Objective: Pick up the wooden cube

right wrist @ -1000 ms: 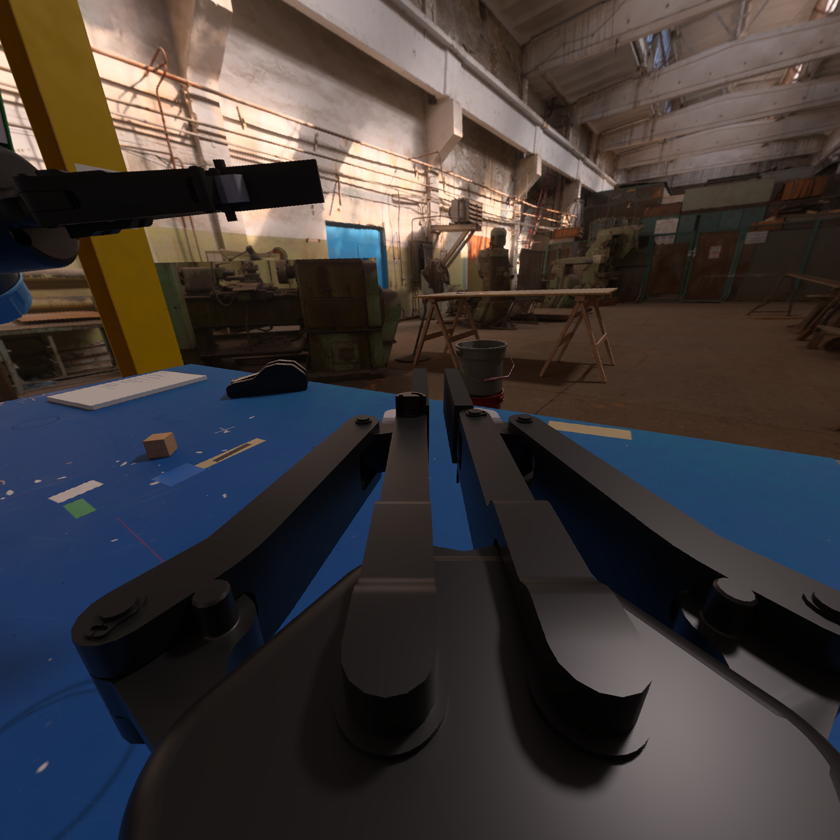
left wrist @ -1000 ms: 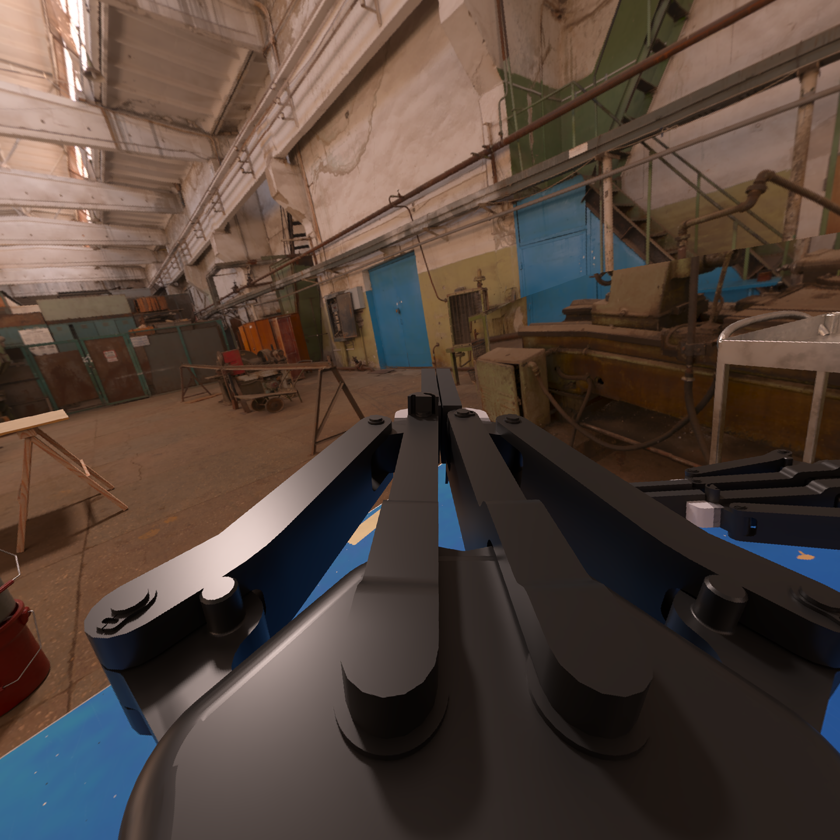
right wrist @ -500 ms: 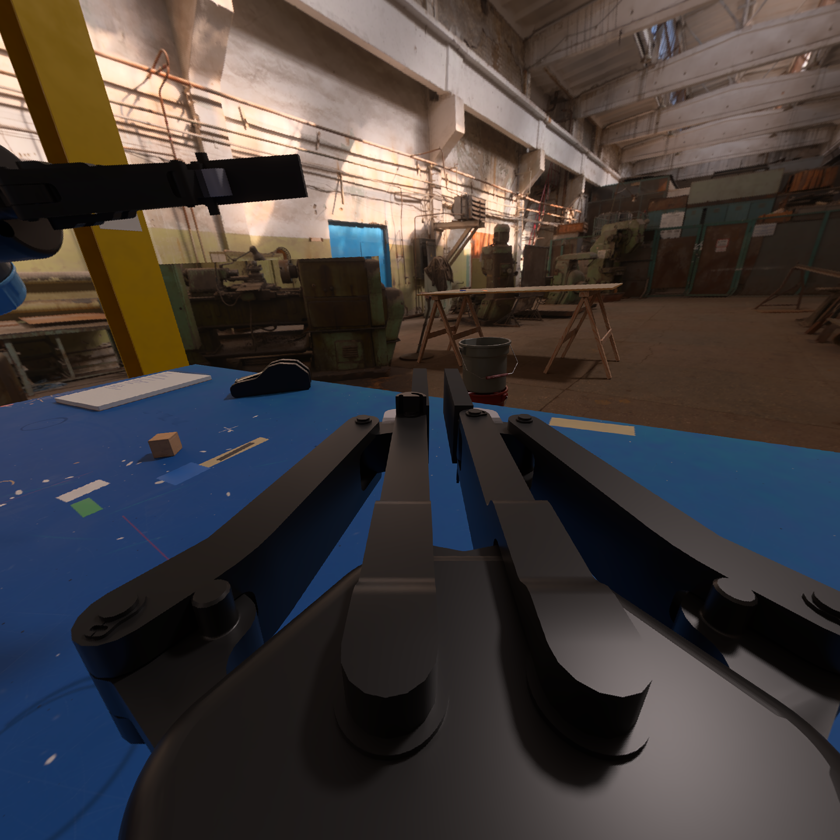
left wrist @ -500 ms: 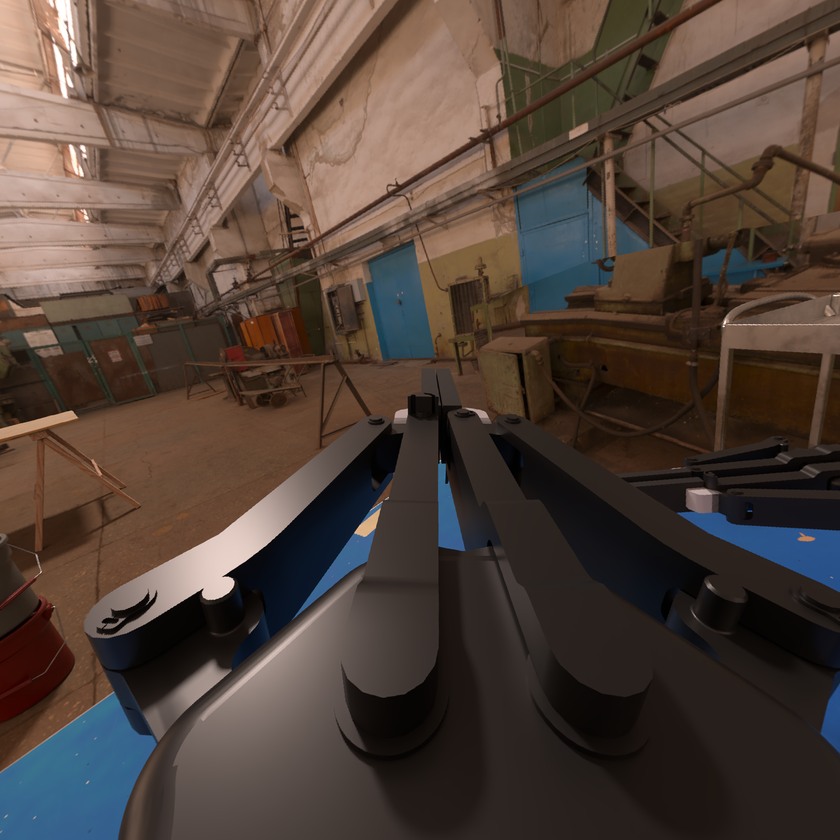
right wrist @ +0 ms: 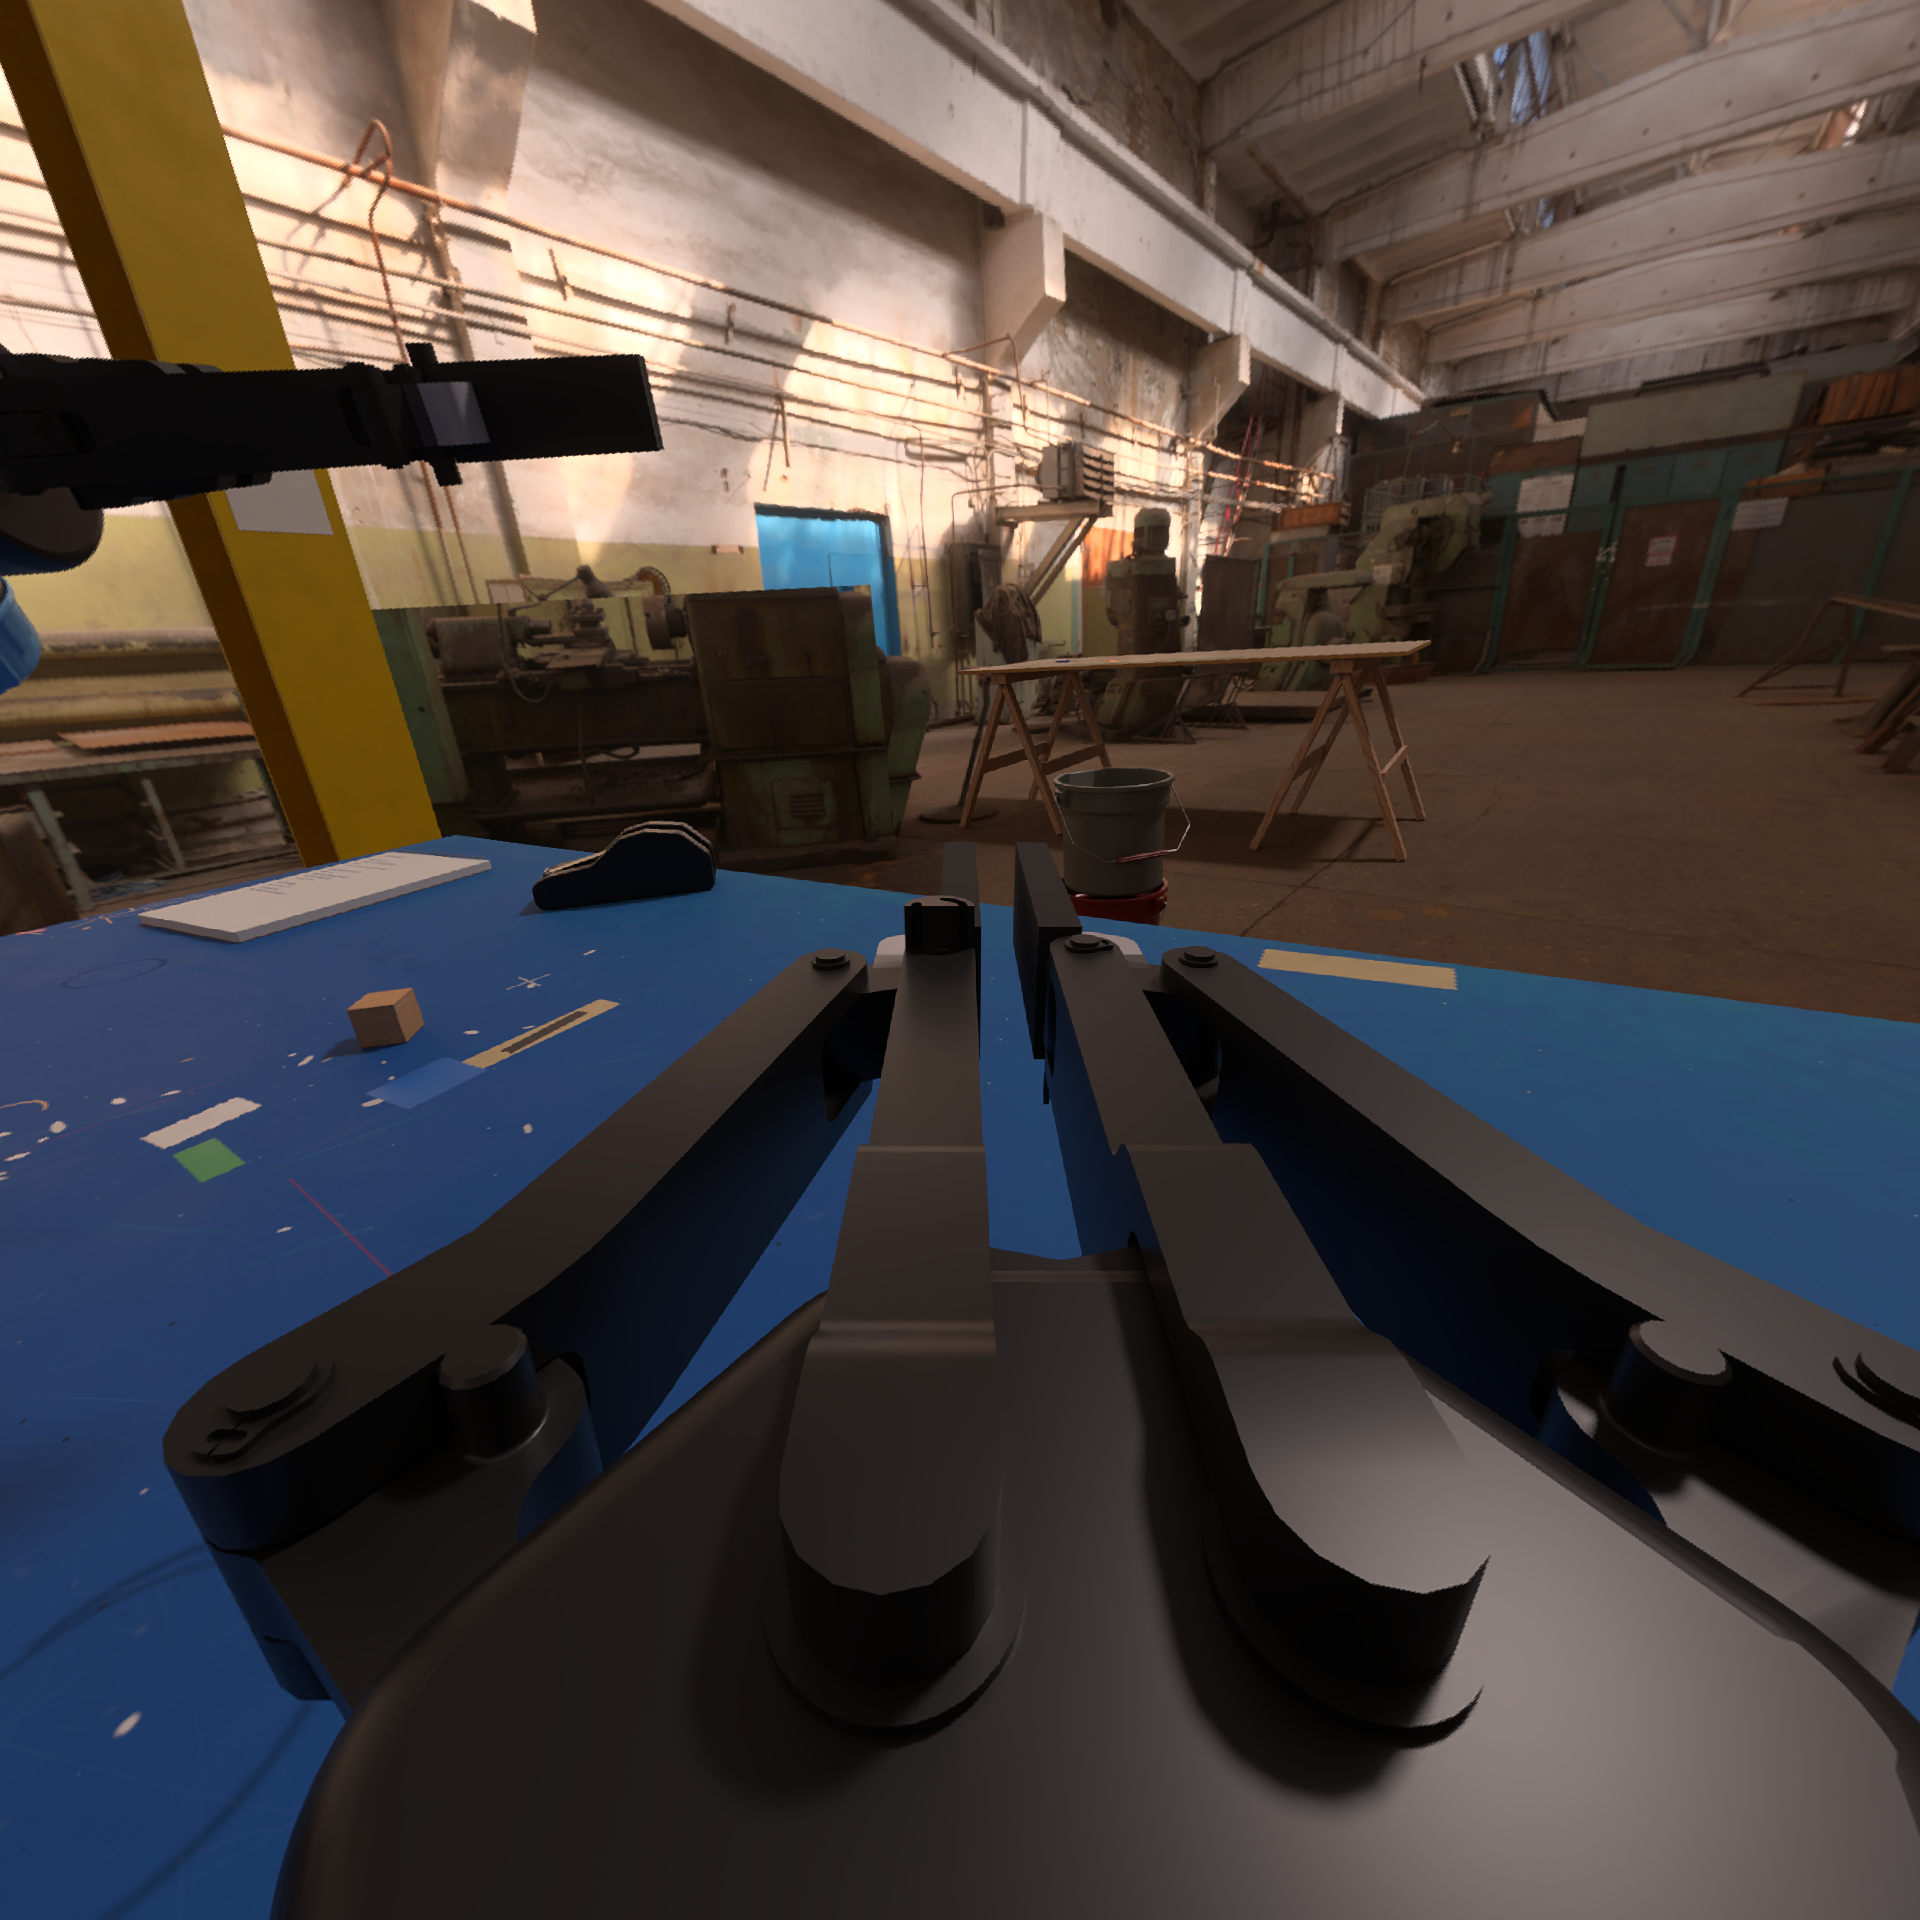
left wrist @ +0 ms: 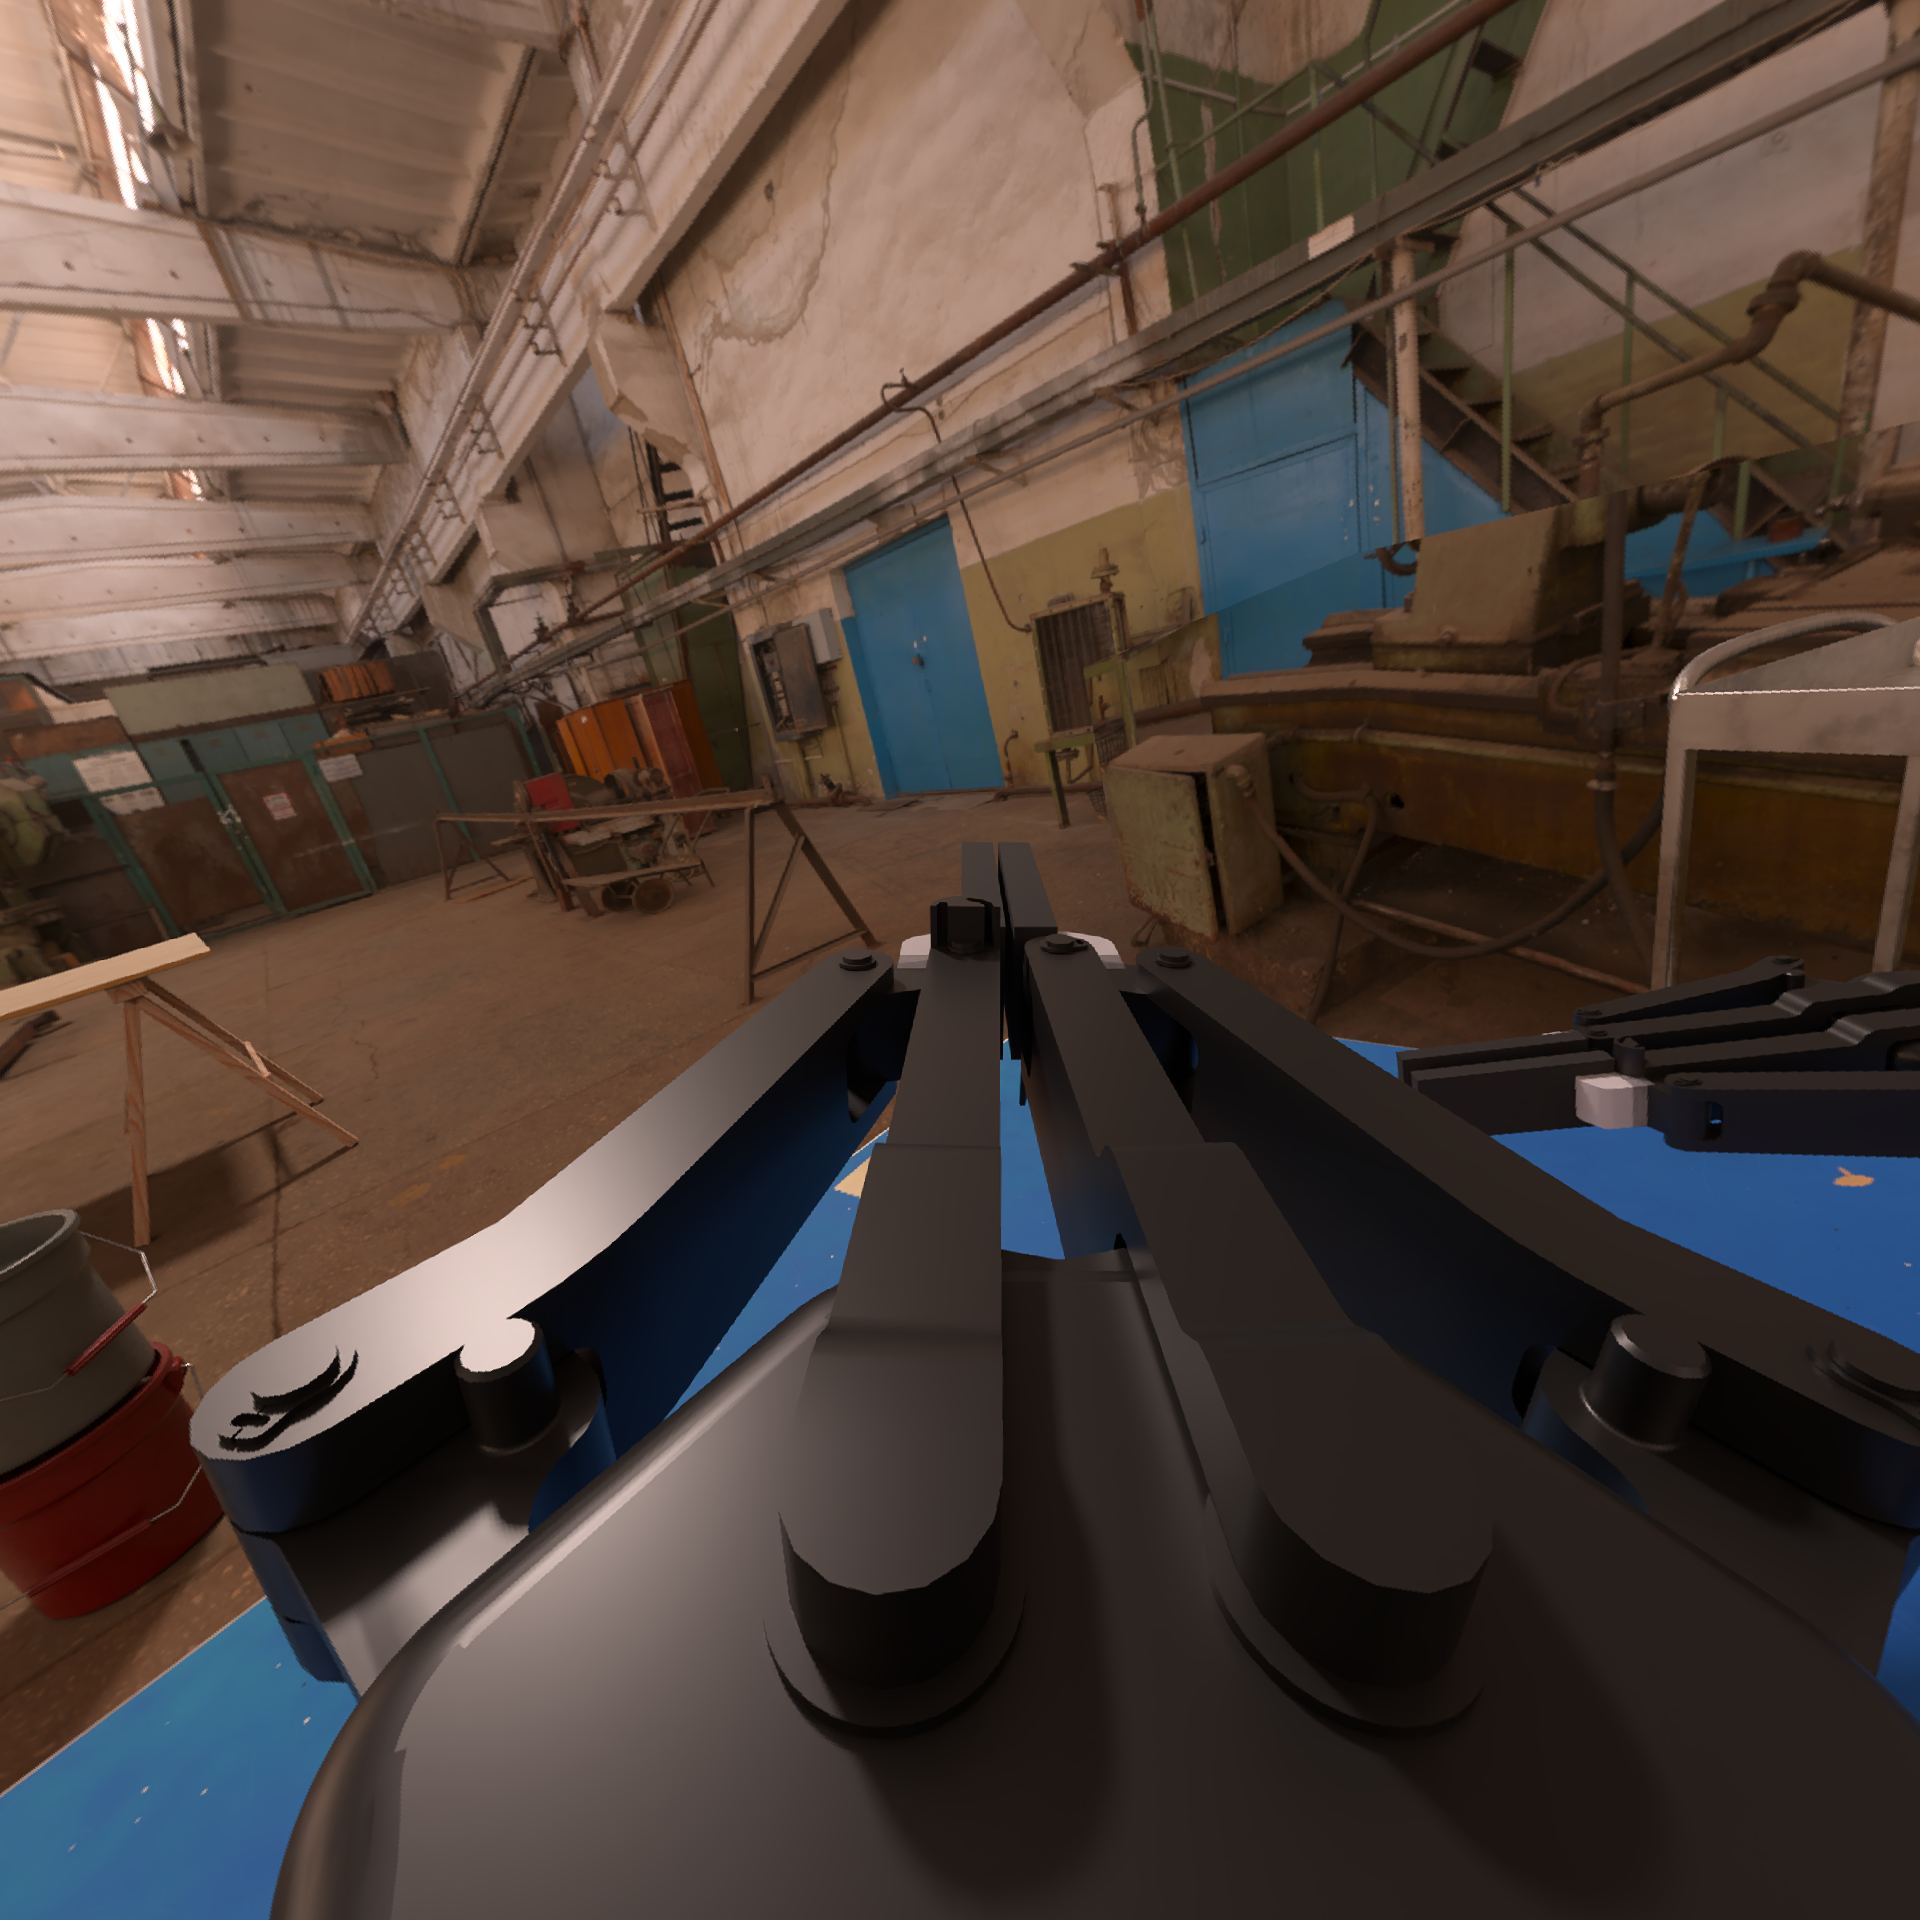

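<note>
The wooden cube (right wrist: 384,1016) is small and tan. It sits on the blue table (right wrist: 1558,1143), far to the left of and ahead of my right gripper (right wrist: 997,883). The right gripper's fingers stand almost together with a narrow slit between them and hold nothing. My left gripper (left wrist: 997,883) is shut and empty, pointing past the table edge toward the hall floor. The cube does not show in the left wrist view. The left gripper also shows in the right wrist view (right wrist: 623,400), high at the upper left above the table. The right gripper shows at the right edge of the left wrist view (left wrist: 1621,1081).
A flat white board (right wrist: 312,894) and a dark curved object (right wrist: 623,881) lie near the table's far edge behind the cube. Tape patches (right wrist: 208,1158) mark the tabletop. A yellow column (right wrist: 208,416) stands behind the table. Stacked buckets (right wrist: 1117,831) stand on the floor beyond the edge.
The left wrist view has swung slightly left, bringing the buckets further into view. In the right wrist view the left gripper has drawn back to the left. Both grippers' finger spacing is unchanged.
</note>
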`<state>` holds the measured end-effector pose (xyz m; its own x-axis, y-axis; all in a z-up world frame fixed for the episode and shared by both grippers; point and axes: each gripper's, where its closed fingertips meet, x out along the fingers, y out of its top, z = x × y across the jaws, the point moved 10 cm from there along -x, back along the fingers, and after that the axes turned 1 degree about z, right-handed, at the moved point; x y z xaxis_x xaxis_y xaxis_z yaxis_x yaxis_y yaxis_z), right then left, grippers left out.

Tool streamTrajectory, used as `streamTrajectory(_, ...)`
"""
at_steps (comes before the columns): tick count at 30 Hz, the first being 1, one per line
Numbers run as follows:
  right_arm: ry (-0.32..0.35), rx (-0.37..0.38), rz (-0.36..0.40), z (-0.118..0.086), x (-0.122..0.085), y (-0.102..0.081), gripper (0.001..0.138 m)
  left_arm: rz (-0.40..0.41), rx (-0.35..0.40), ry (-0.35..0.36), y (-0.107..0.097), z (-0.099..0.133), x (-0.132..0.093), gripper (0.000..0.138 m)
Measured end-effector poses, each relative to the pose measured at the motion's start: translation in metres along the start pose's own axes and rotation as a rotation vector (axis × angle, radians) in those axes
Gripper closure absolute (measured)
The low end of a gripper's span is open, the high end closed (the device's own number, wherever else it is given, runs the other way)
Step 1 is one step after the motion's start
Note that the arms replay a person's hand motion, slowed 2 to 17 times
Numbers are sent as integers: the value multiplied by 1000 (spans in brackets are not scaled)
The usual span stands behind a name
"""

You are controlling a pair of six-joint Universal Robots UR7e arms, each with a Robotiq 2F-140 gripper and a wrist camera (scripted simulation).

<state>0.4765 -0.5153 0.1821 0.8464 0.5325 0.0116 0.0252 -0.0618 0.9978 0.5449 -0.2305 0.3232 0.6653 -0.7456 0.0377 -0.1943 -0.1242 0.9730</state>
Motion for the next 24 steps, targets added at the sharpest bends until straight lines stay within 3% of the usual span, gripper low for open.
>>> streamTrajectory(24, 13, 16, 6, 3, -2, -1, 129, -66, 55, 30, 6, -14, -23, 135)
